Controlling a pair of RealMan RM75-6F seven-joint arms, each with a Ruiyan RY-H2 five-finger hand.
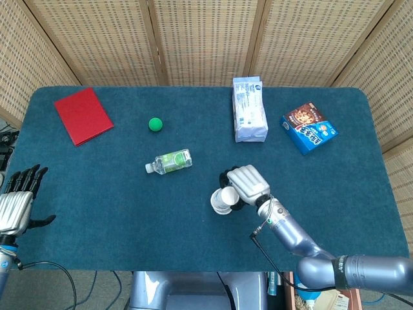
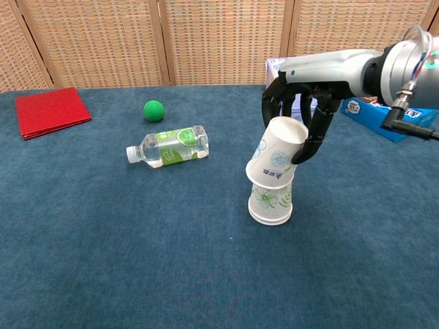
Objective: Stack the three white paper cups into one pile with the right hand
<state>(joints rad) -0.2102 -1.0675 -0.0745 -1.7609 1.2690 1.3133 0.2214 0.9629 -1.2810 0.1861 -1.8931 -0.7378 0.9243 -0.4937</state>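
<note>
The right hand (image 2: 296, 113) grasps an upturned white paper cup (image 2: 276, 152) from above and holds it over the cup that stands mouth-down on the surface (image 2: 103, 253); the held cup leans a little, and its mouth sits over the top of the standing cup (image 2: 271, 201) but is not pushed down; much of the lower cup's wall is bare. I judge that this stacking step is in its middle; the cup needs to be made straight and pressed down, and then let go. The task speaks of three cups, but I see only two separate shapes; whether the held one is already two cups nested together, I cannot tell; so I cannot say if this is the first or the last stacking.

The left hand (image 1: 16, 206) is at the near left edge of the surface, well apart from the cups, with its fingers spread and nothing in it.

The chest view shows the cups from the side: the lean of the upper cup, the flower print on both, and the dark fingers (image 2: 312, 130) around the wall. The head view looks from above, where the two cups nearly merge into one white spot and the lean is hard to read; but only this view shows the left hand, and the whole surface.
</note>
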